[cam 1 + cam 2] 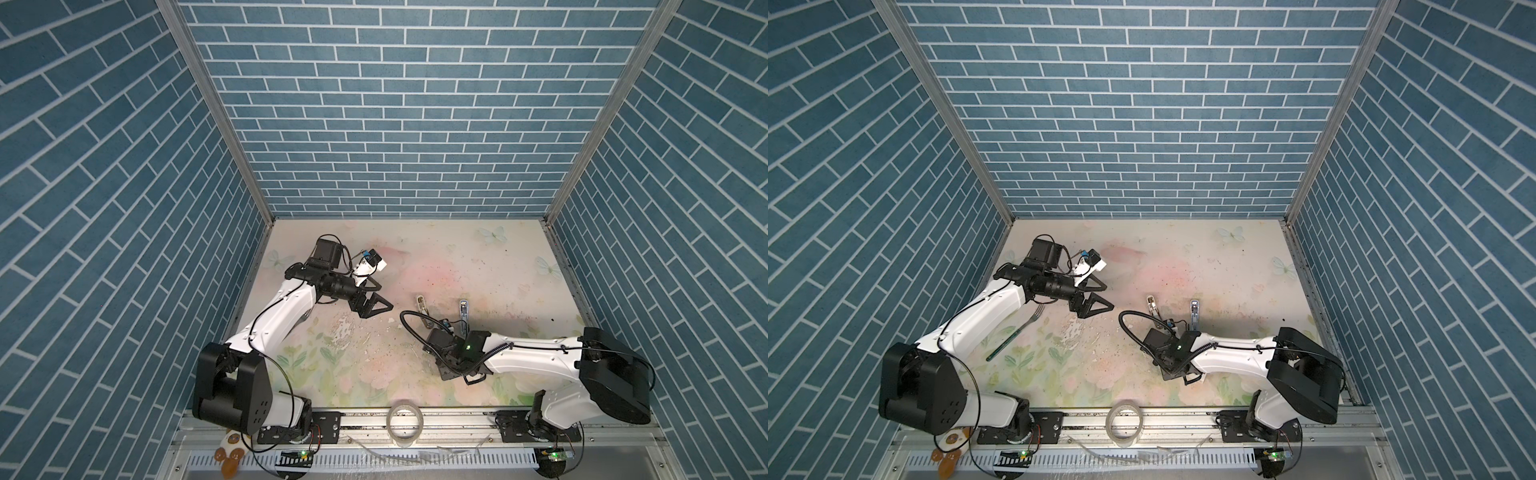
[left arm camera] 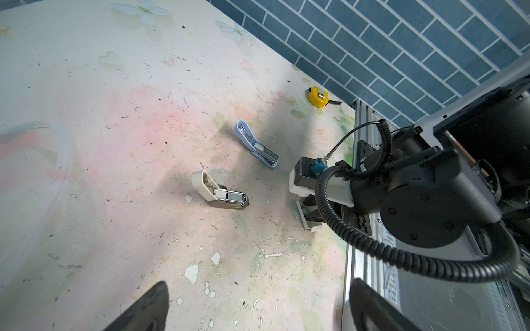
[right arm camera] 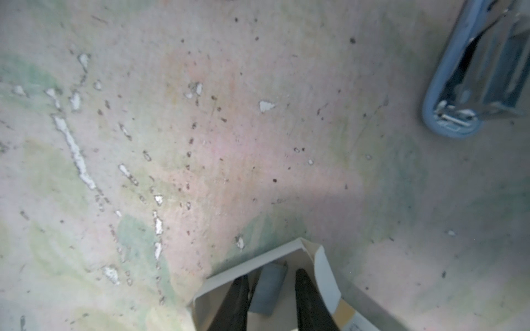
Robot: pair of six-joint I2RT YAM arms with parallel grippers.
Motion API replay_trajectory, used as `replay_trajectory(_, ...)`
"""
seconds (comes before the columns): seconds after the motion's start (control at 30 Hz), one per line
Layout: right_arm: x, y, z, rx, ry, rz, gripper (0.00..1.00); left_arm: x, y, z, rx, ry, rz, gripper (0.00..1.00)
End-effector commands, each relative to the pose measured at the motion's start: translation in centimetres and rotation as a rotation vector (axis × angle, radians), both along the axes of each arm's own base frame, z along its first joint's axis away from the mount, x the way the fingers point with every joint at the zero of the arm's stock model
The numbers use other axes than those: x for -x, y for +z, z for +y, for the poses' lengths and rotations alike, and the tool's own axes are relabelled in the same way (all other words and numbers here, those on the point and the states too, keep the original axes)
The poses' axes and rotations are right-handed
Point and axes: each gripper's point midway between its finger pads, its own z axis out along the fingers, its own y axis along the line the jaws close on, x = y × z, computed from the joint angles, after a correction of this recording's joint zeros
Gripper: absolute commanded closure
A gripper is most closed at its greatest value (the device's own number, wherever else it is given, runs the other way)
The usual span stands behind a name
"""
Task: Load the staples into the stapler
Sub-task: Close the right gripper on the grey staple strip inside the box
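Right hand (image 3: 272, 273) sits narrowed inside the white inner tray (image 3: 252, 259) on the counter (image 3: 258, 143) near the open blue stapler (image 3: 456, 117), fingers (image 3: 235, 301) straddling the grey staples (image 3: 268, 295), can't tell if clamped; left hand (image 1: 385, 297) hangs wide open, empty, well apart from that stapler.

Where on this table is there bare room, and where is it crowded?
Bare: the far table strip between back wall and the beige stapler and blue stapler; the front middle by the tape roll. Crowded: around both staplers and the right gripper in the tray.
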Motion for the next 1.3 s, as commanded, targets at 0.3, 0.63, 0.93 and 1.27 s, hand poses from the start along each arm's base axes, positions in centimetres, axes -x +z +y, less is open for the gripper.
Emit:
replay_trajectory(0.3,-0.4,0.5,0.4,-0.036,-0.059,-0.010,0.69,0.4,-0.4,-0.2,0.021,-0.015,0.022,0.01)
replay_trajectory(0.63,-0.5,0.9,0.1,-0.075,-0.117,-0.023,0.67,0.5,-0.3,-0.3,0.028,-0.019,0.026,0.01)
replay_trajectory(0.93,-0.3,0.2,-0.2,-0.062,-0.135,-0.008,0.70,0.5,-0.2,-0.3,0.033,-0.021,0.022,0.01)
replay_trajectory(1.27,-0.5,-0.1,-0.6,-0.033,-0.153,-0.011,0.72,0.6,-0.2,-0.3,0.034,-0.021,0.024,0.01)
